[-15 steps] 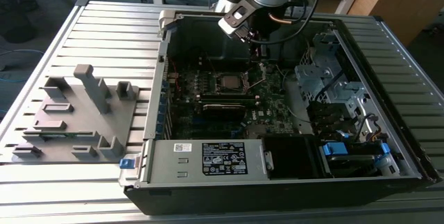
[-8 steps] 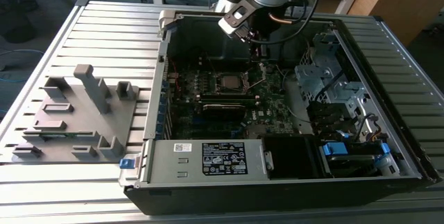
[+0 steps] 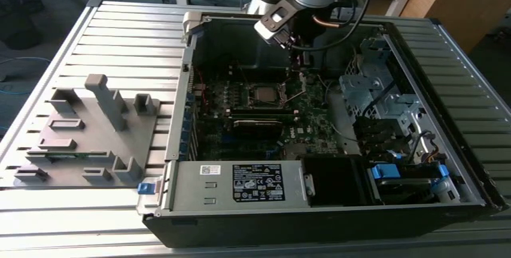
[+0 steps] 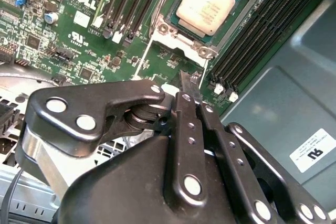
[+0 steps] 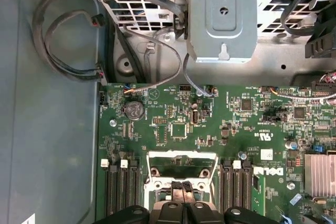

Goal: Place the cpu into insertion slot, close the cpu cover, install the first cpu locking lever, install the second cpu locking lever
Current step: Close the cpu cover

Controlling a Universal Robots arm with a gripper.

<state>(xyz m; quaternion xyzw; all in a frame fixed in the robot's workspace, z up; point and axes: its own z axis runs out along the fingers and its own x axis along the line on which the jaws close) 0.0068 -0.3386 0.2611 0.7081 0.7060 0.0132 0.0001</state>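
One cpu (image 4: 207, 1) lies just beyond the closed pincer (image 4: 190, 90)

My claw (image 4: 190, 92): black links, semi-gloss, with bright steel rivets. Top of the cpu (image 4: 207, 1): pale metal, dull satin sheen. The cpu cover (image 4: 176, 38): bare silver metal, shinier than the chip. Circuit board (image 4: 79, 40): green, lacquered, slight gloss. Memory slots (image 4: 131, 3): black plastic, white clips. Case wall (image 4: 278, 93): smooth grey-painted sheet metal. Desk (image 3: 119, 36): ribbed aluminium, matt. Fixture (image 3: 88, 138) on it: matt grey plastic.
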